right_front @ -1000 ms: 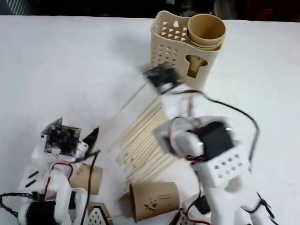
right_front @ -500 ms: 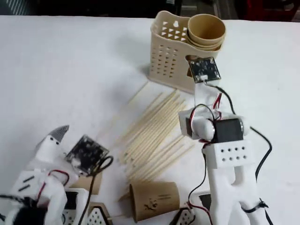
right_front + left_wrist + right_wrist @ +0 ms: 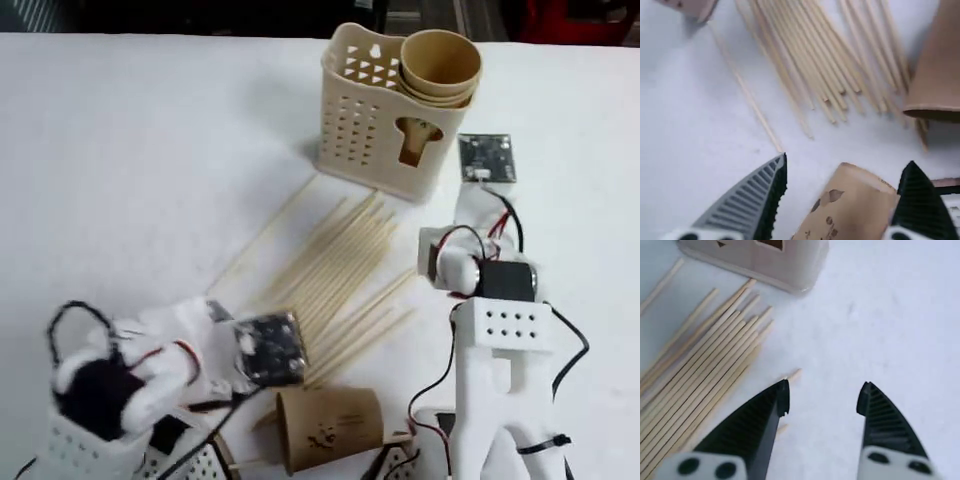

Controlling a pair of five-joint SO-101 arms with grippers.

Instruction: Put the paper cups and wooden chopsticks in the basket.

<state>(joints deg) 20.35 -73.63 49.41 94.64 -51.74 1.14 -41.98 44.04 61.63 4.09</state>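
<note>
Left gripper (image 3: 847, 165) spread wide over a fallen paper cup (image 3: 855, 210); right gripper (image 3: 825, 387) open and empty above bare table (image 3: 150, 150).

The left jaws stand well apart on either side of the cup, which lies on its side by the table's near edge. That stance looks set for closing across the cup's wall. A second cup (image 3: 325, 428) lies just beside it, also at the near edge, against the ends of the chopsticks (image 3: 330, 270) fanned across the table's middle. The right gripper hangs beside the fan's far end, near the basket (image 3: 365, 130), which stands toward the far edge with stacked cups (image 3: 440, 65) already inside.
</note>
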